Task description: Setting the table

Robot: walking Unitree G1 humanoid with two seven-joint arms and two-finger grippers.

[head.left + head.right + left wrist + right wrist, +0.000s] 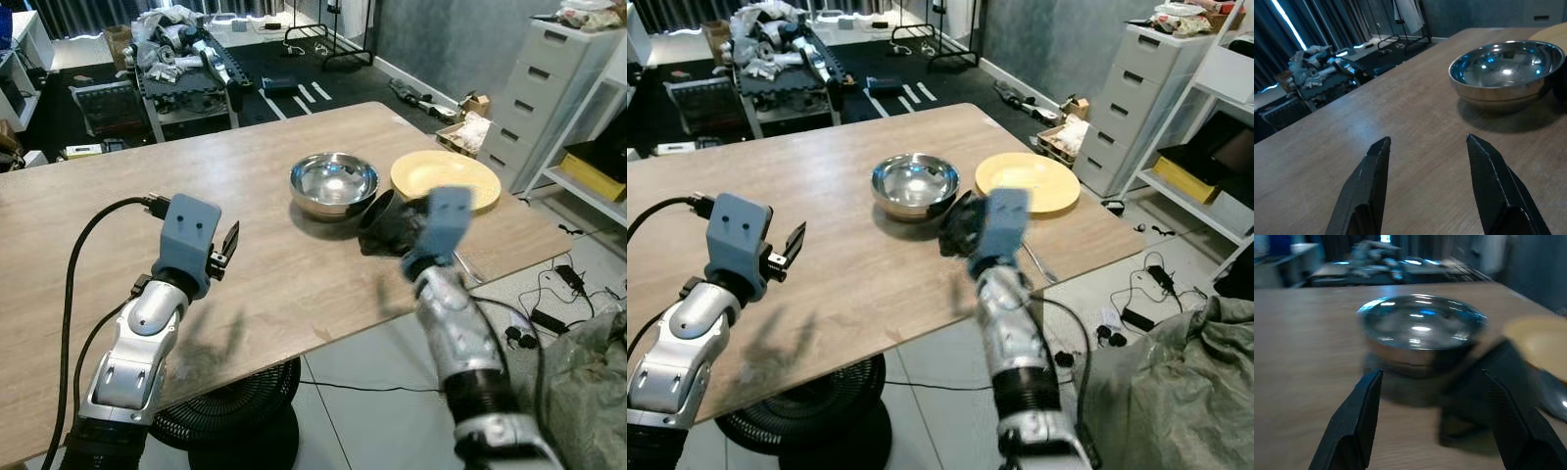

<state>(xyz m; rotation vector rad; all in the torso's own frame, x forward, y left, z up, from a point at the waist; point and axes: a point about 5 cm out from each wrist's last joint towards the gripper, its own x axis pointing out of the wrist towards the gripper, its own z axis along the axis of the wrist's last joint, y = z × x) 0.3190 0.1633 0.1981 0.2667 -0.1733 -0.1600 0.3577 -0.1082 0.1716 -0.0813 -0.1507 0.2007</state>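
Nearest to our camera are our two silver arms, which reach up over the near edge of the wooden worktop [294,264]. Our left claw [227,247] hovers a little above the bare wood on the left side, and in the left wrist view its two black fingers [1369,181] stand clearly apart with nothing between them. Our right claw [1432,421] is near the right part of the worktop, and it appears blurred in both eye views. In the right wrist view its fingers [1354,423] are also wide apart and hold nothing. Just in front of this claw there is a dark object [387,223] on the worktop, maybe a cup lying on its side, but we cannot tell this for sure because of the blur. It lies just beside the steel bowl [334,183], which stands upright near the middle of the worktop, toward the far edge. To the right of the bowl is a yellow plate [446,179], flat on the wood and near the right corner. Something pale and shiny [1553,395] lies by the plate in the right wrist view, but we cannot tell what it is. Under the worktop a black fan [230,416] stands on the floor.
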